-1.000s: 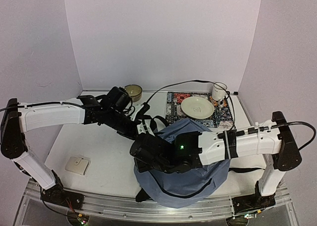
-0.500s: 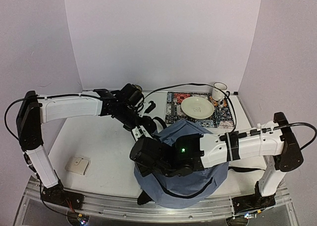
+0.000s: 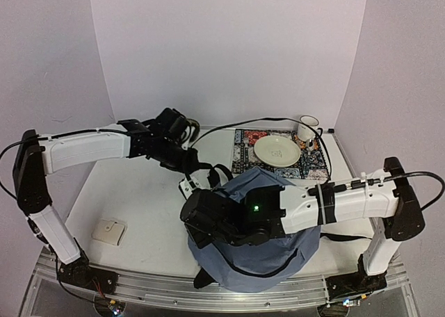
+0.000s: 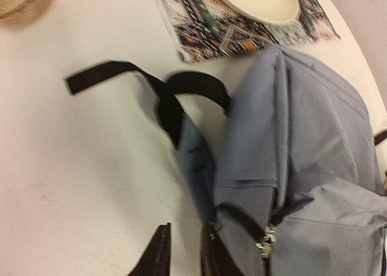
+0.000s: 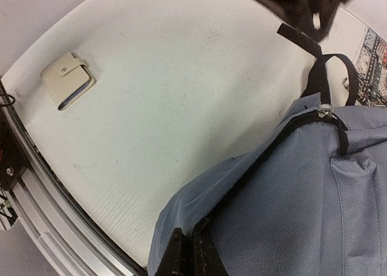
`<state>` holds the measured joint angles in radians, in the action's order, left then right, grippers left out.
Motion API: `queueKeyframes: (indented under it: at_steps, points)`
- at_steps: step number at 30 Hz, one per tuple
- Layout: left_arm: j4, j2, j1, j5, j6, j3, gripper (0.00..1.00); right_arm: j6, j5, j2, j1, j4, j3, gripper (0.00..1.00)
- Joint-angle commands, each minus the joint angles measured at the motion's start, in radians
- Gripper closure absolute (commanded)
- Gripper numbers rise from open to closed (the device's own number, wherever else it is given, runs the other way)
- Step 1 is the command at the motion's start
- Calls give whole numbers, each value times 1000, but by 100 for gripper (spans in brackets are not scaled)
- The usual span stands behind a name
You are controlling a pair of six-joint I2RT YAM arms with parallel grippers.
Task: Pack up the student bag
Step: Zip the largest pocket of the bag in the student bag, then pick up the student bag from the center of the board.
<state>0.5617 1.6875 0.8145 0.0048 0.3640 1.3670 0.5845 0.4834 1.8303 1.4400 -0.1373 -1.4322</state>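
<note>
Student bag on white table, patterned mat behind, lilac walls

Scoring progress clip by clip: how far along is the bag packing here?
Done: nothing visibly packed; the wallet lies out on the table, and the plate sits on the mat. In hand: the right pincer is shut on the bag fabric; the left pincer, slightly open and empty, hovers beside the bag. Left: probably opening the bag, loading items, closing it.
</note>
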Motion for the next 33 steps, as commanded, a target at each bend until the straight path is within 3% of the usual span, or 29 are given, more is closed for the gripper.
queueKeyframes:
  at_steps: [1,13,18,24,33]
  points:
    - [-70,-142,-51,-269,95,-52,67,-43,-16,48,-33,30,-136,100]
    - [-64,-378,-138,-409,229,-280,29,-66,-70,232,-167,31,-348,98]
    - [-58,-488,-144,-393,287,-408,18,-128,-145,253,-181,31,-389,70]
    - [-58,-581,-143,-256,297,-522,12,-193,-258,92,-180,31,-198,39]
    - [-60,-672,-140,-149,266,-611,8,-278,-354,-160,-81,21,128,14]
